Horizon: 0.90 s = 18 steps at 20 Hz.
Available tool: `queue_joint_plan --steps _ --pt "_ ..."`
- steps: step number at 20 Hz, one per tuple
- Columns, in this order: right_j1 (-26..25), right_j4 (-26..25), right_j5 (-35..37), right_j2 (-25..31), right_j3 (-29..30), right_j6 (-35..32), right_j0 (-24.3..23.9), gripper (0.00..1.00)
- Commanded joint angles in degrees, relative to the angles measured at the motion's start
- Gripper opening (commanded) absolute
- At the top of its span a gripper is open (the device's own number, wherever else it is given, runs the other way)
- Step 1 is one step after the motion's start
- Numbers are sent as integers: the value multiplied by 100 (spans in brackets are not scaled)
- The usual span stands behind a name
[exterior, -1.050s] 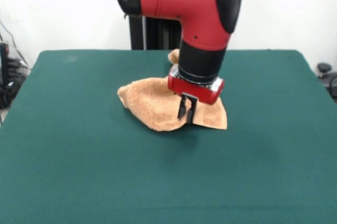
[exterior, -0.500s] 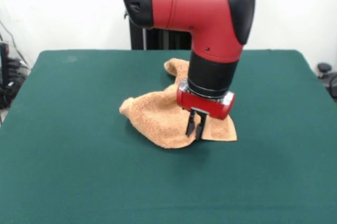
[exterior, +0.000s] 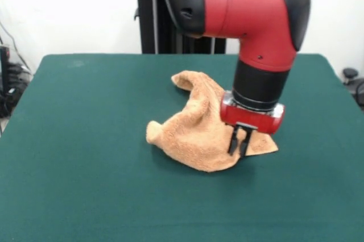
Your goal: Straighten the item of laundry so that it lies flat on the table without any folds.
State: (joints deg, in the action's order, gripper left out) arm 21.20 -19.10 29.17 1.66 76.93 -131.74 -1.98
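Note:
The item of laundry (exterior: 196, 128) is an orange-tan terry towel, rumpled in the middle of the table (exterior: 85, 168), which has a dark green top. One end of it trails back in a folded ridge toward the far side, and a corner pokes out to the left. My gripper (exterior: 239, 142) points straight down at the towel's near right part, its two dark fingers close together and pinching the cloth. The red and black wrist hides the towel's right side behind it.
Green tabletop stretches wide on every side of the towel. Beyond the table's far edge stands a black column (exterior: 149, 20). Cables and dark gear (exterior: 8, 83) sit off the left edge, and a dark object (exterior: 350, 74) off the right edge.
The gripper has moved right and toward the near side, dragging the towel along. The towel has stretched out, its far end now trailing behind as a long ridge.

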Motion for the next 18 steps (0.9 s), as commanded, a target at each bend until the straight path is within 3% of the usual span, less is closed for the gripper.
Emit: queue_joint_plan --steps 1,6,18 --pt "-298 388 756 340 -299 -480 432 0" --pt "-382 694 877 239 -423 -978 751 0" --pt "81 1304 1296 -478 -62 -1722 1788 0"
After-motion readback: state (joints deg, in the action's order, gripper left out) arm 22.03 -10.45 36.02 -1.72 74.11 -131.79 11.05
